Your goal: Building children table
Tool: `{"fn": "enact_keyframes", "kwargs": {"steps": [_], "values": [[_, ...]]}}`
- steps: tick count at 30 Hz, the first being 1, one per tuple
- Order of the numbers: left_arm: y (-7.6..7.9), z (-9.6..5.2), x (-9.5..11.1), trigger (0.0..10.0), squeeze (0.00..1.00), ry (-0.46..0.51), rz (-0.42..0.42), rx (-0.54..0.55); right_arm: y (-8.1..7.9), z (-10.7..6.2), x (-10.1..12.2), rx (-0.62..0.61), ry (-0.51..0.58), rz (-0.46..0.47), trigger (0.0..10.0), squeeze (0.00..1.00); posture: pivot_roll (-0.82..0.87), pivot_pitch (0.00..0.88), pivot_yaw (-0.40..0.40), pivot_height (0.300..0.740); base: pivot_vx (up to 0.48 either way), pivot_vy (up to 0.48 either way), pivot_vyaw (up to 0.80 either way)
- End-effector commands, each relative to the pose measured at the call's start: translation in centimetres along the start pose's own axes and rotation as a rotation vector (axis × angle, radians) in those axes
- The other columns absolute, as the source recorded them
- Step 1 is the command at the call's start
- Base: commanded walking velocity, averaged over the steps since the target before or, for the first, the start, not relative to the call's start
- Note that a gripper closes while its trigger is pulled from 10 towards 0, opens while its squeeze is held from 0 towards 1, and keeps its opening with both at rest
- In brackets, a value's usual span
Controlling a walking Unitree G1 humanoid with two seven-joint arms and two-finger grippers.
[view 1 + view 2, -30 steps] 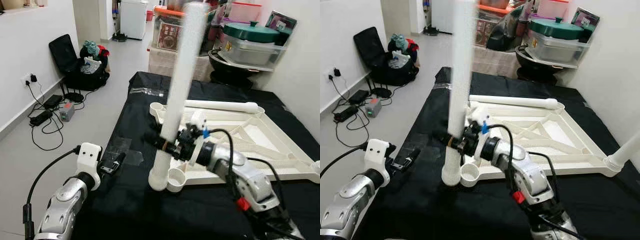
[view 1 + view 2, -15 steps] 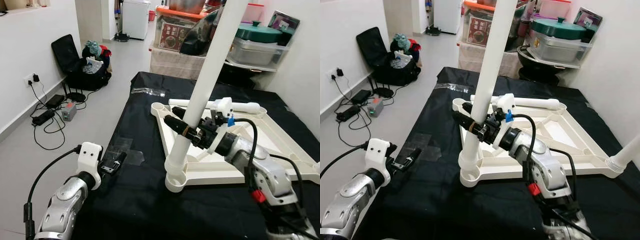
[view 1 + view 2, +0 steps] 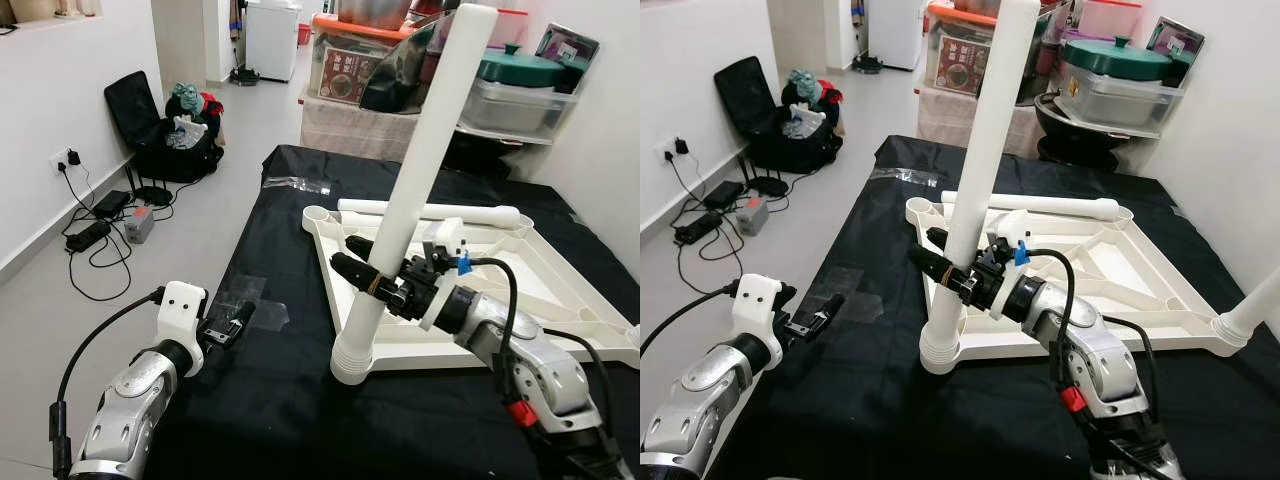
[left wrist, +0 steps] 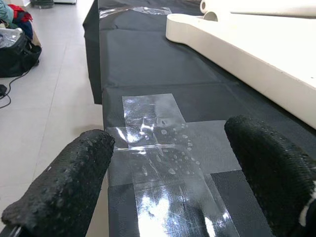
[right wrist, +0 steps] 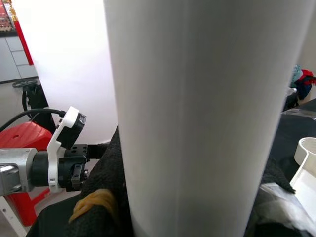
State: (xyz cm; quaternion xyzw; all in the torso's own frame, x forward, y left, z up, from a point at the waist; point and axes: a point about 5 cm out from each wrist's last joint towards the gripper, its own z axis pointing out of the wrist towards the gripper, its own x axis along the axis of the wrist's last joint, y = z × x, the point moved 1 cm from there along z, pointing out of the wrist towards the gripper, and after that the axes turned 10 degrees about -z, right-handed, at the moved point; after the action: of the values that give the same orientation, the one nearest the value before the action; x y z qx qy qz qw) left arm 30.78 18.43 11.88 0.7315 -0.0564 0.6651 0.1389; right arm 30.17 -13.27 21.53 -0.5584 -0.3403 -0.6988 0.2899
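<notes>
A white table top [image 3: 1185, 325] lies upside down on a black-clothed table. My right gripper [image 3: 352, 268] is shut on a long white leg [image 3: 420, 150], low on its shaft. That leg stands tilted to the right, its foot in the near-left corner socket [image 3: 350, 365]. In the right wrist view the leg [image 5: 197, 118] sits between the black fingers. A second leg [image 3: 470, 213] lies along the top's far edge. My left gripper [image 3: 235, 322] hovers open at the table's left edge, over clear tape [image 4: 158, 148], apart from the parts.
A third leg [image 3: 1260, 300] rises from the right corner. Storage boxes and pots [image 3: 510, 85] stand beyond the far end of the table. On the floor to the left are a black bag [image 3: 165, 130] and cables [image 3: 95, 235]. A wall closes the right side.
The leg's foot has moved from the cloth beside the near-left corner into the socket and sunk lower. The right gripper went with it. The left arm has stayed put.
</notes>
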Motion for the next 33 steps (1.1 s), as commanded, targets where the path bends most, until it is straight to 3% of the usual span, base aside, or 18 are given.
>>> {"fn": "enact_keyframes", "kwargs": {"steps": [1, 8, 13, 17, 33], "values": [[0.3, 0.2, -0.3, 10.0, 0.00, -0.016, -0.016, -0.012, 0.0, -0.3, -1.1, -0.018, -0.034, 0.018, 0.0, 0.00, 0.09, 0.000, -0.123, 0.740, 0.000, 0.000, 0.00], [0.4, 0.3, -0.4, 10.0, 0.00, -0.018, -0.025, -0.016, 0.1, -0.3, -2.2, -0.045, -0.048, 0.041, 0.0, 0.00, 0.09, 0.000, -0.120, 0.740, 0.000, 0.000, 0.00], [0.6, 0.2, -0.6, 10.0, 0.00, -0.023, -0.034, -0.019, 0.3, -0.4, -3.1, -0.095, -0.034, 0.124, 0.0, 0.00, 0.09, 0.000, -0.121, 0.740, 0.000, 0.000, 0.00], [0.8, 0.2, -0.9, 10.0, 0.00, -0.028, -0.038, -0.024, 1.0, -1.3, -5.1, -0.187, -0.053, 0.213, 0.0, 0.00, 0.09, 0.000, -0.124, 0.740, 0.000, 0.000, 0.00], [0.7, 0.2, -1.0, 10.0, 0.00, -0.035, -0.029, -0.029, 1.0, -3.0, -7.6, -0.240, -0.157, 0.183, 0.0, 0.00, 0.08, 0.000, -0.113, 0.740, 0.000, 0.000, 0.00]]}}
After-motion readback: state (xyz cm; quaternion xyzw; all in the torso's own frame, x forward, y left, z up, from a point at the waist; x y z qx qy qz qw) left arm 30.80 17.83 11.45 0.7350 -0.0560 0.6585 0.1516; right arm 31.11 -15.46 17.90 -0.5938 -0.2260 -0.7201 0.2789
